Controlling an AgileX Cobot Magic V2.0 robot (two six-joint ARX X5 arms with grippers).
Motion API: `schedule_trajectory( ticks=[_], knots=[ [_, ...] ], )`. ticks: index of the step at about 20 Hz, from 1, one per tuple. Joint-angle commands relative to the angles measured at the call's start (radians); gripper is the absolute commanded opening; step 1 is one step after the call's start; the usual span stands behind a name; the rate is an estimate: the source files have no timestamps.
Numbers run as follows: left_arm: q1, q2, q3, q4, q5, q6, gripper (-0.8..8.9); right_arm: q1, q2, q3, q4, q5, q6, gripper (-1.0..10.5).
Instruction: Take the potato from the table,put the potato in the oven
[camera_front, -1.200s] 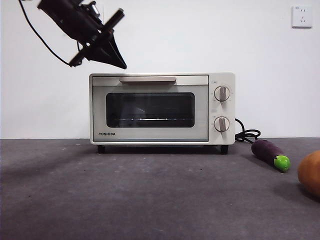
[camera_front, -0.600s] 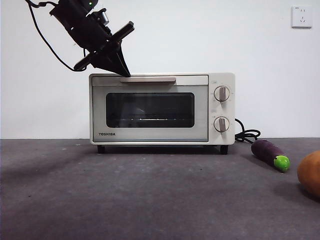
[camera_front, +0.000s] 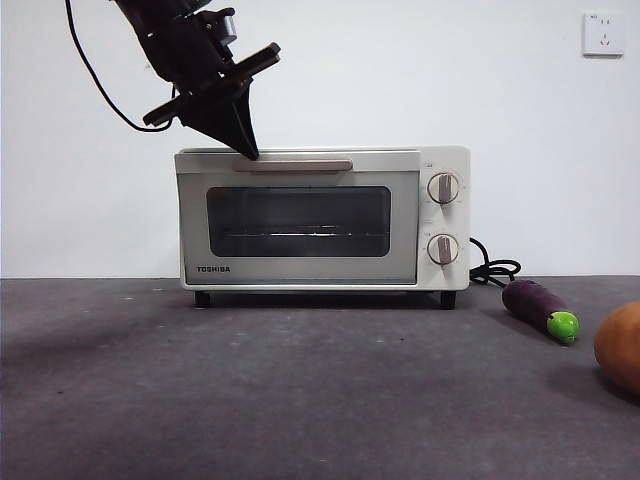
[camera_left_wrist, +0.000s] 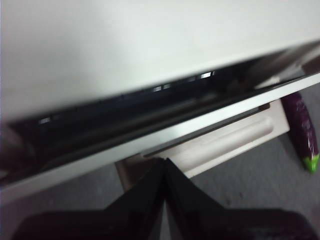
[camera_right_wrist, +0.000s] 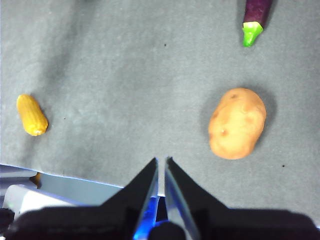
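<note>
The cream-white oven (camera_front: 320, 215) stands at the back of the table (camera_front: 300, 400), its door tipped slightly outward at the top. My left gripper (camera_front: 248, 152) is shut, its tip pressed at the door's top edge by the left end of the bar handle (camera_front: 295, 163). In the left wrist view the shut left gripper (camera_left_wrist: 164, 161) sits just before the handle (camera_left_wrist: 225, 145), with a dark gap above the door. The potato (camera_right_wrist: 237, 123) lies on the table below my right gripper (camera_right_wrist: 161, 161), which hovers shut and apart from it. At the right edge of the front view the potato (camera_front: 620, 345) is partly cut off.
A purple eggplant (camera_front: 540, 308) with a green tip lies right of the oven, close to the potato, also visible as eggplant (camera_right_wrist: 255, 17) and eggplant (camera_left_wrist: 302, 130). A small yellow corn cob (camera_right_wrist: 32, 115) lies farther off. The oven's black cord (camera_front: 495, 270) coils behind; a wall socket (camera_front: 604, 32) is high right.
My left gripper came down onto the top of the oven door near the handle. The door, flush before, now leans out a crack at the top.
</note>
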Motion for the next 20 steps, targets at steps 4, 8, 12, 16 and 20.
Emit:
schedule_trajectory(
  ticks=[4, 8, 12, 16, 20],
  knots=[
    [-0.019, 0.048, -0.031, -0.125, -0.119, 0.040, -0.06, 0.000, -0.093, 0.005, -0.053, -0.003, -0.017, 0.3],
    [-0.039, 0.051, -0.031, -0.148, -0.130, 0.039, -0.06, 0.000, -0.152, 0.006, -0.108, -0.004, -0.017, 0.3],
    [-0.076, 0.061, -0.032, -0.180, -0.223, 0.043, -0.06, 0.000, -0.194, 0.006, -0.154, -0.004, -0.035, 0.3],
    [-0.108, 0.105, -0.033, -0.212, -0.225, 0.042, -0.06, 0.000, -0.206, 0.006, -0.176, -0.003, -0.037, 0.3],
    [-0.131, 0.151, -0.033, -0.218, -0.228, 0.043, -0.06, 0.000, -0.206, 0.007, -0.183, -0.003, -0.040, 0.3]
  ],
)
